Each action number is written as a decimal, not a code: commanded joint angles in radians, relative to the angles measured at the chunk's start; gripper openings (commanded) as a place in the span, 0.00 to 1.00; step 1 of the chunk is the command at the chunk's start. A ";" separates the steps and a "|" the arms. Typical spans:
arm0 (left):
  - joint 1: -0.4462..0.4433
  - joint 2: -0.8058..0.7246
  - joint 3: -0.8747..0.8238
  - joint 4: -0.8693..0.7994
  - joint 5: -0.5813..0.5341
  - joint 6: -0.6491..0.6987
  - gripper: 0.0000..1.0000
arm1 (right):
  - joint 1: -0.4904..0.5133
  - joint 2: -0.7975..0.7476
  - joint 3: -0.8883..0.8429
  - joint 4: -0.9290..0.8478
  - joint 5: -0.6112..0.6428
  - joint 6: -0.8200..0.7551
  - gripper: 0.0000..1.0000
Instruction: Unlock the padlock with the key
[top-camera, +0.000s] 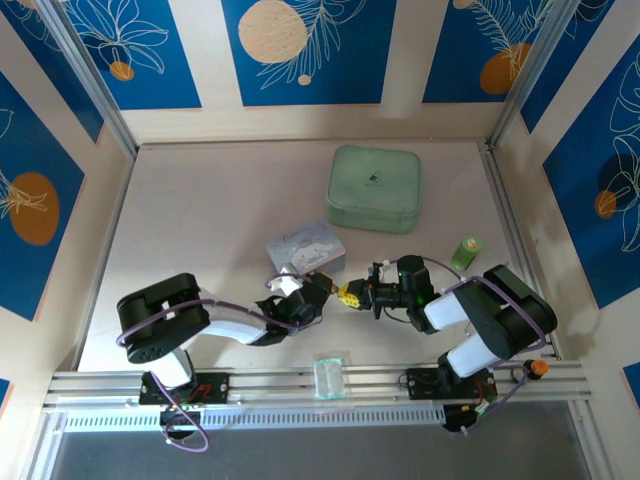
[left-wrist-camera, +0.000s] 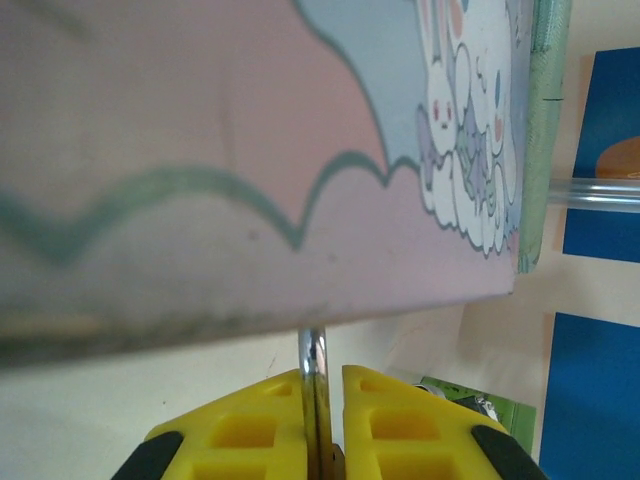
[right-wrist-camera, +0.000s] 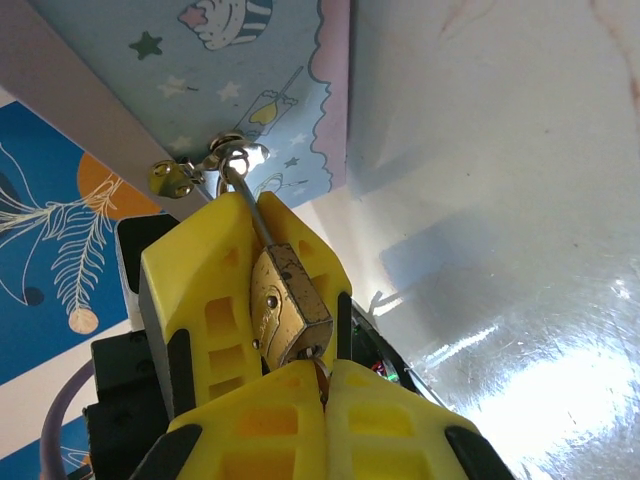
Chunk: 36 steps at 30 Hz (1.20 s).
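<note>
The brass padlock (right-wrist-camera: 285, 305) hangs by its thin silver shackle (right-wrist-camera: 245, 200) from the clasp of the blue cartoon tin (right-wrist-camera: 250, 90). Yellow fingers (right-wrist-camera: 195, 300) of my left gripper (top-camera: 330, 290) clamp the padlock from behind. In the left wrist view that gripper (left-wrist-camera: 322, 400) is shut on the shackle (left-wrist-camera: 312, 350) just under the tin (left-wrist-camera: 250, 150). My right gripper (right-wrist-camera: 326, 366) is shut on the small key (right-wrist-camera: 321, 373). The key's blade enters the bottom of the padlock. From above, the right gripper (top-camera: 362, 296) meets the left one tip to tip.
A pale green zip case (top-camera: 375, 187) lies at the back. A small green bottle (top-camera: 466, 250) stands behind the right arm. A clear little container (top-camera: 330, 375) rests on the front rail. Side walls close in on both sides.
</note>
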 joint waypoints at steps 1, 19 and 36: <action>-0.029 -0.048 0.050 0.098 0.096 -0.024 0.00 | -0.001 0.007 0.061 0.046 0.024 -0.013 0.00; -0.008 -0.126 -0.028 0.012 0.041 -0.029 0.00 | 0.052 -0.212 0.210 -0.675 0.130 -0.333 0.09; -0.002 -0.120 -0.036 -0.012 0.054 -0.035 0.00 | 0.089 -0.198 0.189 -0.646 0.159 -0.331 0.42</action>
